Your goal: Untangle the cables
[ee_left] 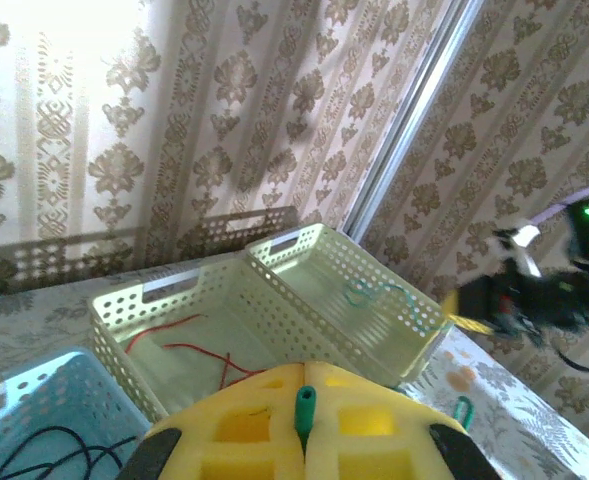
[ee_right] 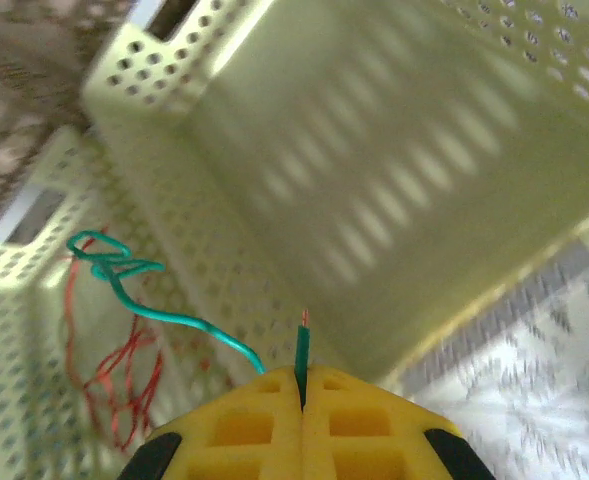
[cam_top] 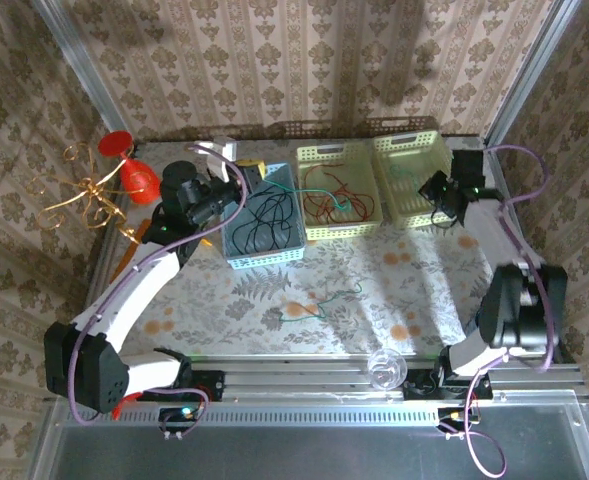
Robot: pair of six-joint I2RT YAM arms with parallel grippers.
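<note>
No legible text, no labels, no brands, no numbers, no signs

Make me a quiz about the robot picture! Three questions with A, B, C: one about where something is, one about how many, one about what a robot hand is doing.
1. Where are the black cables?
A) in the blue basket
B) on the wall
C) under a chair

2. How many baskets are there?
A) one
B) three
C) six

3. What is the right gripper doing?
A) wide open
B) holding a spoon
C) shut on a green cable

Answers:
1 A, they coil inside it.
2 B, the blue basket, the middle basket and the right basket stand in a row.
3 C, its yellow pads pinch the strand.
</note>
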